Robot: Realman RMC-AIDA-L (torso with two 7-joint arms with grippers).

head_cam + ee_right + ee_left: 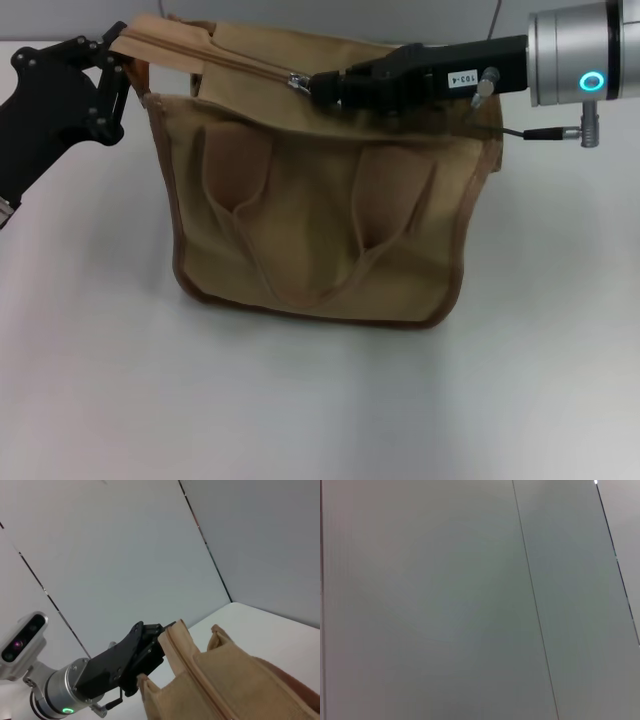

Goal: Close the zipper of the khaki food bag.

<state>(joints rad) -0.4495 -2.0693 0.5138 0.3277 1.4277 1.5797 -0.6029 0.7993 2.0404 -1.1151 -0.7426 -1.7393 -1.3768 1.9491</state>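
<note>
The khaki food bag (pixel 320 240) stands upright on the white table, one looped handle hanging down its front. The zipper (pixel 215 57) runs along the top panel, and its silver pull tab (pixel 297 80) sits about midway. My right gripper (pixel 318 88) reaches in from the right, shut on that tab. At the bag's top left corner my left gripper (pixel 122 55) is shut on the end of the top panel. In the right wrist view the left gripper (pixel 159 649) pinches that same end, with the zipper (pixel 192 677) running away from it. The left wrist view holds only grey wall.
The white table (pixel 110 400) spreads in front of and beside the bag. Grey wall panels (pixel 470 600) stand behind. A thin cable (pixel 530 131) hangs off the right wrist near the bag's top right corner.
</note>
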